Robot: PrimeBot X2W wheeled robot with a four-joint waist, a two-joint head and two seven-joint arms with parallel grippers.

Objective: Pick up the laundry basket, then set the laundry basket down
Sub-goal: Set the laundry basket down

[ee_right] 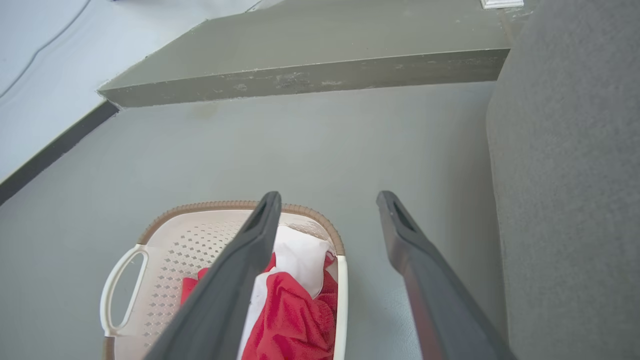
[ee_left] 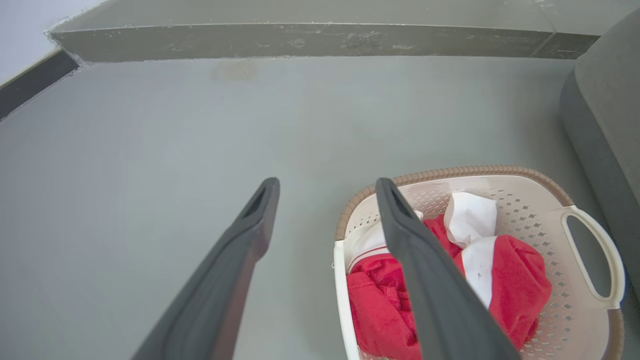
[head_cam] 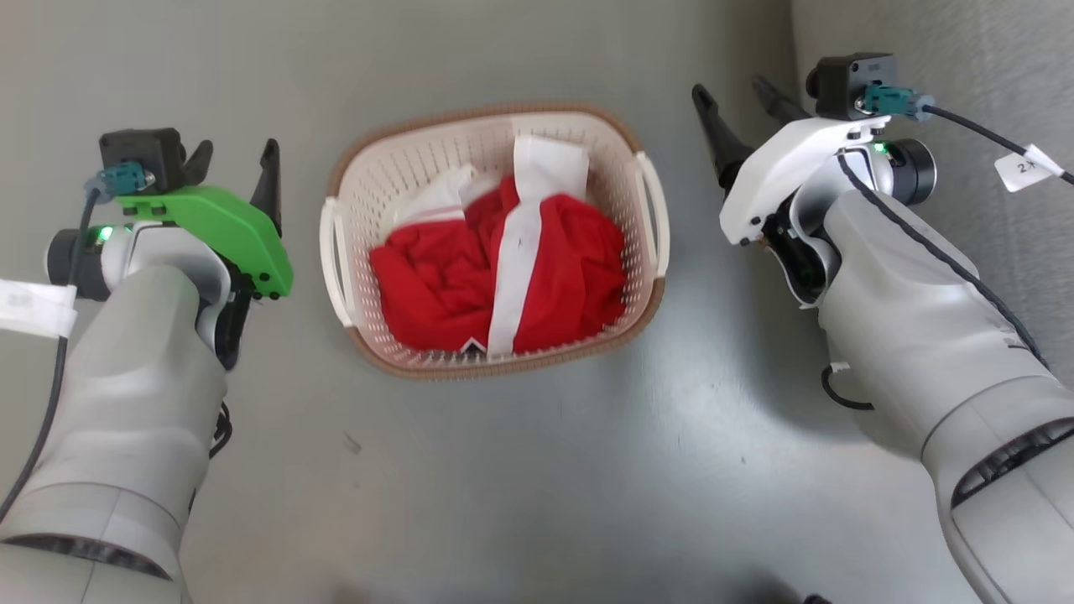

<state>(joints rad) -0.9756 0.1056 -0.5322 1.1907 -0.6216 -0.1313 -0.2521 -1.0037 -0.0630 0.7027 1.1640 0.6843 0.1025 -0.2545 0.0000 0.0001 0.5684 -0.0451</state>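
Head view: the laundry basket [head_cam: 495, 369] sits on the floor [head_cam: 537, 486], its long axis running side to side, with a white handle at each end. The left gripper [head_cam: 237, 155] hangs just left of the basket and the right gripper [head_cam: 730, 91] just right of it. Neither touches it, and both have their fingers spread.

Left wrist view: the basket [ee_left: 540, 210] lies right of the parted fingers [ee_left: 240, 250].

Right wrist view: the basket [ee_right: 185, 240] lies left of the parted fingers [ee_right: 425, 280].

Cream perforated laundry basket [head_cam: 638, 243], brown woven rim, white side handles, upright on grey floor
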